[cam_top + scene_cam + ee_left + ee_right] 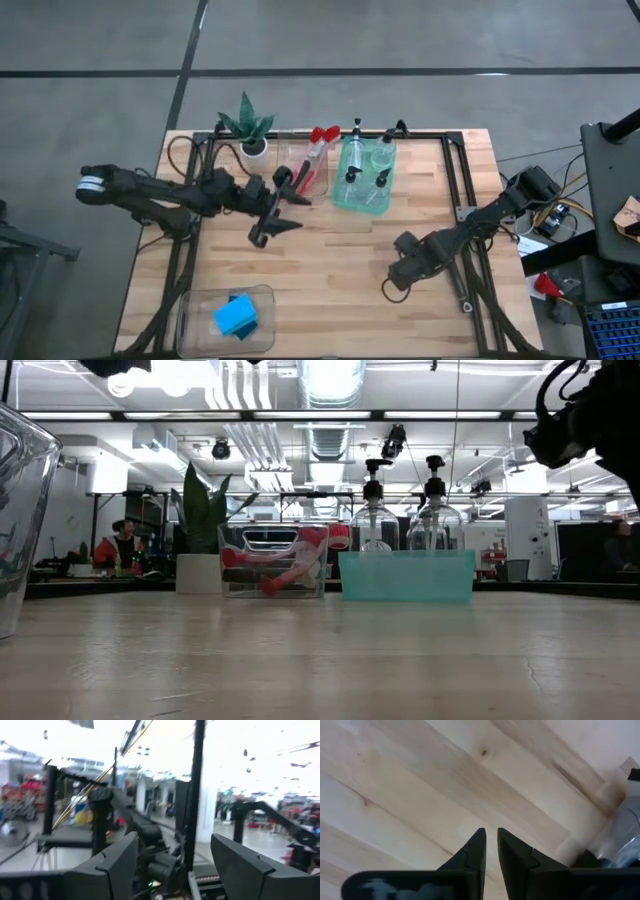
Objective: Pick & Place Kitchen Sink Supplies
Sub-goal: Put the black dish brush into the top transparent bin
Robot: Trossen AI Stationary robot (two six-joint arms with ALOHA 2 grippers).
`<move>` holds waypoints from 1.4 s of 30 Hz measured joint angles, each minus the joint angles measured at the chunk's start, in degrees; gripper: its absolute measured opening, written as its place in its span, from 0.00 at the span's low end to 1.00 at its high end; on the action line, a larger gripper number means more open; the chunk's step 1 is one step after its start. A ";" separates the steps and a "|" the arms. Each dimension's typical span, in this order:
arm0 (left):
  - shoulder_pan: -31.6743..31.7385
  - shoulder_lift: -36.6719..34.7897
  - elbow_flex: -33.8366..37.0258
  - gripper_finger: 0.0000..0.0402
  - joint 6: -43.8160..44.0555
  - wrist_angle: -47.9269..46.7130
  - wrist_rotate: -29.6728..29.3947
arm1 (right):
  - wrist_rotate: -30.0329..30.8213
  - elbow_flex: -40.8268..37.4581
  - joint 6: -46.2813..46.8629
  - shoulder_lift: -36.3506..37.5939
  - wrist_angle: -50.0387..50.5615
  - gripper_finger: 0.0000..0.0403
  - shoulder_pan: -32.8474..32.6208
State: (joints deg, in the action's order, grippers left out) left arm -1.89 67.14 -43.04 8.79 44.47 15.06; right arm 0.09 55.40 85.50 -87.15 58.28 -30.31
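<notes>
1. The left gripper (283, 218) hovers above the pale wooden table (330, 270), its two dark fingers (112, 865) spread apart and holding nothing.
2. Just beyond those fingers sits a clear plastic bin (305, 172) holding red long-handled dish brushes (318, 140), beside a small potted green plant (250, 130).
3. Next to that, a green plastic bin (365, 180) holds small clear bottles with black tops (380, 155).
4. The right gripper (400, 262) points down at bare table, fingers (472, 852) almost closed, empty.
5. Blue flat sponges (236, 316) lie in a clear bin (190, 320), well apart from both.
</notes>
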 joint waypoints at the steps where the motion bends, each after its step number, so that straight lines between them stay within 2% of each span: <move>1: -0.54 0.40 0.95 0.61 -0.04 2.37 0.00 | -0.01 0.00 0.31 0.00 0.02 0.11 -0.42; 4: -1.55 1.55 3.27 0.61 -0.41 6.82 -0.10 | -1.74 -0.03 2.77 0.00 1.76 0.13 -1.44; 7: -1.98 2.69 3.75 0.61 -0.67 10.38 -0.83 | -3.76 -0.25 5.68 -0.07 7.47 0.20 -2.19; 17: -2.03 2.85 3.53 0.61 -3.01 11.49 -1.00 | -5.48 -2.48 15.32 -0.37 14.01 0.55 -4.77; 22: -2.03 2.85 2.87 0.61 -4.96 11.48 -1.00 | -6.25 -5.36 19.35 -0.35 13.06 0.66 -5.35; 26: -1.98 2.85 2.61 0.61 -6.20 11.41 -1.00 | -6.94 -8.56 20.14 -0.35 11.87 0.67 -5.30; 31: -1.98 2.85 2.44 0.61 -6.73 11.45 -1.00 | -9.18 -12.63 21.50 -0.35 9.60 0.65 -5.30; 37: -1.98 2.85 2.44 0.61 -7.03 11.33 -1.00 | -9.52 -17.10 21.26 0.06 -0.16 0.60 -4.78; 42: -1.98 2.85 2.44 0.61 -6.74 10.57 -0.97 | -9.31 -17.87 20.02 0.55 -1.73 0.52 -4.61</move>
State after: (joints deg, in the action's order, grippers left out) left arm -3.88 70.00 -40.60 2.04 55.05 14.09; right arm -9.22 37.53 105.52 -86.60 56.55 -34.92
